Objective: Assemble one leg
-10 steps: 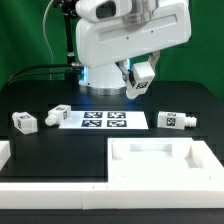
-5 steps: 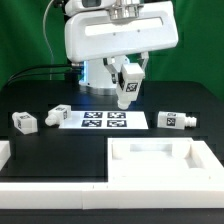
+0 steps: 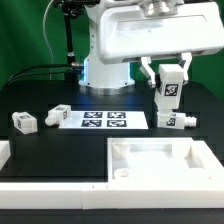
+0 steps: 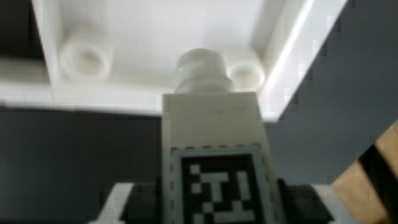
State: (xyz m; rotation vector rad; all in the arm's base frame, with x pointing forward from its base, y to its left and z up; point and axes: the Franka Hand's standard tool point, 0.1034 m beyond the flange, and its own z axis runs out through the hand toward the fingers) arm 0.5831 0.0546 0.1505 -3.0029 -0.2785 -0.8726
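My gripper (image 3: 167, 78) is shut on a white leg (image 3: 167, 96) with a black-and-white tag. It holds the leg upright in the air at the exterior view's right, above the table. In the wrist view the leg (image 4: 214, 140) fills the middle, its round peg pointing at the large white panel (image 4: 160, 40) with corner sockets. Another leg (image 3: 176, 120) lies on the table just below the held one. Two more legs (image 3: 25, 122) (image 3: 59, 115) lie at the exterior view's left.
The marker board (image 3: 103, 120) lies in the middle of the black table. The large white panel (image 3: 160, 160) sits at the front right, with a white frame edge (image 3: 50, 183) along the front. The arm's white body (image 3: 150, 35) hangs over the back.
The arm has swung to the exterior view's right, carrying the leg from above the marker board to above the right-hand leg. The held leg now stands more upright.
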